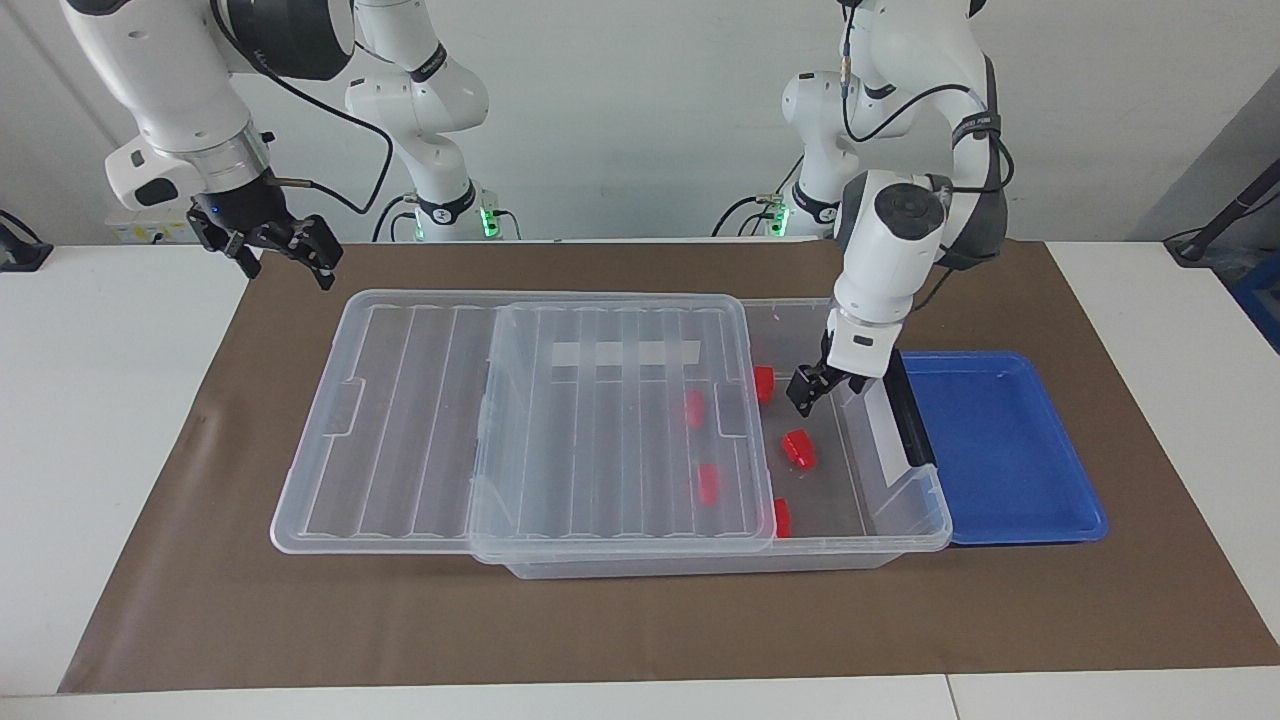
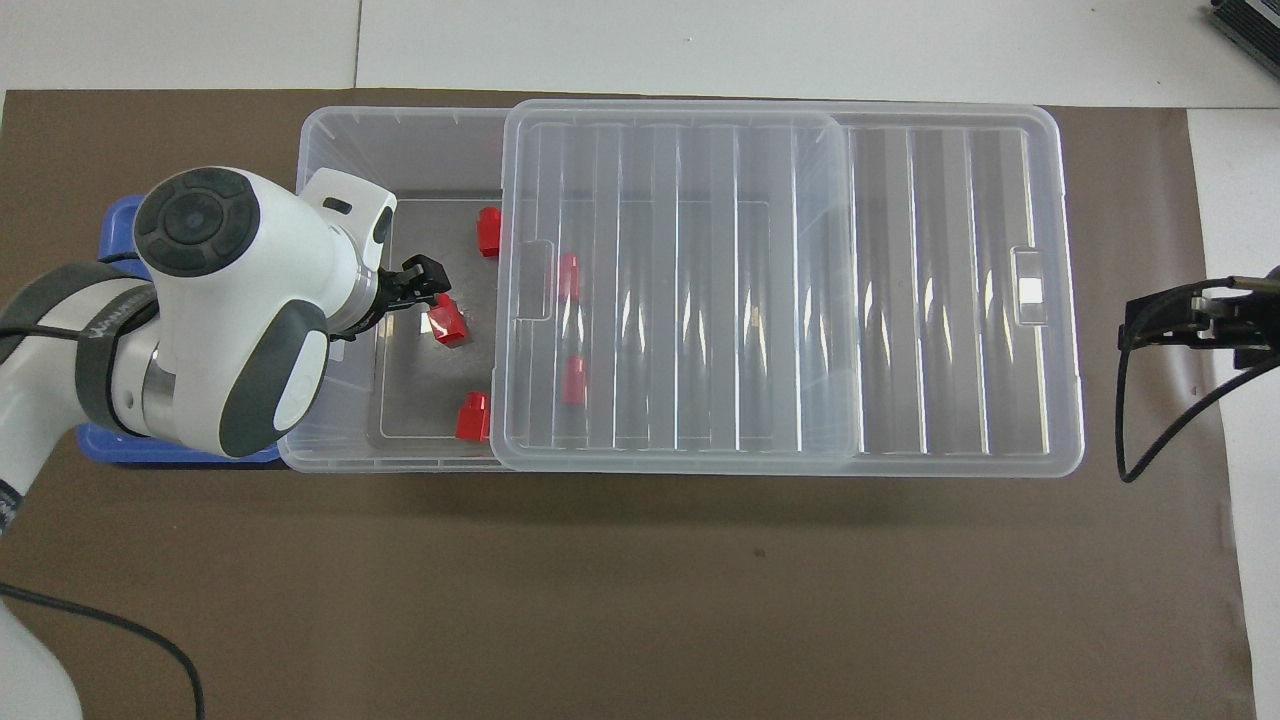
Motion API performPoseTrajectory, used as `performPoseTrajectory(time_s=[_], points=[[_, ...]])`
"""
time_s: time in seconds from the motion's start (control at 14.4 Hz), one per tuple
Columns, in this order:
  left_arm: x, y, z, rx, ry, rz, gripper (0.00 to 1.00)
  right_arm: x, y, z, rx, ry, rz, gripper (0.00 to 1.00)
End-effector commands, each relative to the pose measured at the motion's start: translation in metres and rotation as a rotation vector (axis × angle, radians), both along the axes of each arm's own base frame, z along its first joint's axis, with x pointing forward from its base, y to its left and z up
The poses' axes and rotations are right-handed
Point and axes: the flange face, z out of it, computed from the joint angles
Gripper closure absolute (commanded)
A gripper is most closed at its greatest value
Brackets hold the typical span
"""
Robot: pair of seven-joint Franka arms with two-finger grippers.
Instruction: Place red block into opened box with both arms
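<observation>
A red block (image 1: 799,448) (image 2: 449,322) lies loose on the floor of the clear box (image 1: 905,505) (image 2: 330,135), in its uncovered end toward the left arm's end of the table. My left gripper (image 1: 808,392) (image 2: 418,286) hangs open just above that block, holding nothing. Several more red blocks lie in the box, one (image 1: 764,384) nearer the robots and one (image 1: 782,517) farther from them, others under the lid. My right gripper (image 1: 282,250) (image 2: 1190,320) waits open over the mat off the lid's end.
The ribbed clear lid (image 1: 520,420) (image 2: 780,290) is slid toward the right arm's end and covers most of the box. A blue tray (image 1: 1000,440) (image 2: 115,215) sits against the box's open end, beside its black bar handle (image 1: 905,410). A brown mat (image 1: 640,620) covers the table.
</observation>
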Motion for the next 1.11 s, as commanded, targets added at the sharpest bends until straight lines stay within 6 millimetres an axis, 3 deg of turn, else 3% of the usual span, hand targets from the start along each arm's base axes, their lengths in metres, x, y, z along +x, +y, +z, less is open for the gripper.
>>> performPoseTrajectory(time_s=[0.0, 0.14, 0.35, 0.49, 0.62, 0.69, 0.83, 0.97, 1.04], points=[[0.005, 0.013, 0.045, 0.034, 0.027, 0.031, 0.0, -0.008, 0.003, 0.002, 0.043, 0.003, 0.042, 0.0], [0.009, 0.043, 0.074, 0.044, 0.038, 0.003, 0.0, -0.008, 0.003, 0.002, 0.044, 0.002, 0.076, 0.0], [-0.002, 0.103, 0.118, 0.049, 0.016, -0.075, 0.0, -0.007, 0.003, 0.001, 0.042, 0.0, 0.081, 0.0], [-0.003, 0.116, 0.124, 0.057, 0.016, -0.115, 0.0, -0.007, 0.004, 0.003, 0.043, -0.009, 0.084, 0.0], [-0.012, 0.146, 0.15, 0.09, -0.001, -0.163, 0.0, -0.005, 0.002, 0.003, 0.041, -0.015, 0.081, 0.0], [-0.017, 0.162, 0.156, 0.097, 0.009, -0.204, 0.0, -0.005, 0.0, 0.002, 0.041, -0.018, 0.087, 0.11], [-0.023, 0.191, 0.153, 0.101, 0.021, -0.269, 0.0, 0.001, -0.012, -0.002, 0.027, -0.053, 0.178, 1.0], [-0.03, 0.215, 0.143, 0.095, 0.032, -0.289, 0.0, 0.007, -0.027, -0.012, 0.017, -0.087, 0.192, 1.0], [-0.031, 0.217, 0.139, 0.095, 0.033, -0.292, 0.0, 0.011, -0.035, -0.022, 0.01, -0.115, 0.191, 1.0]])
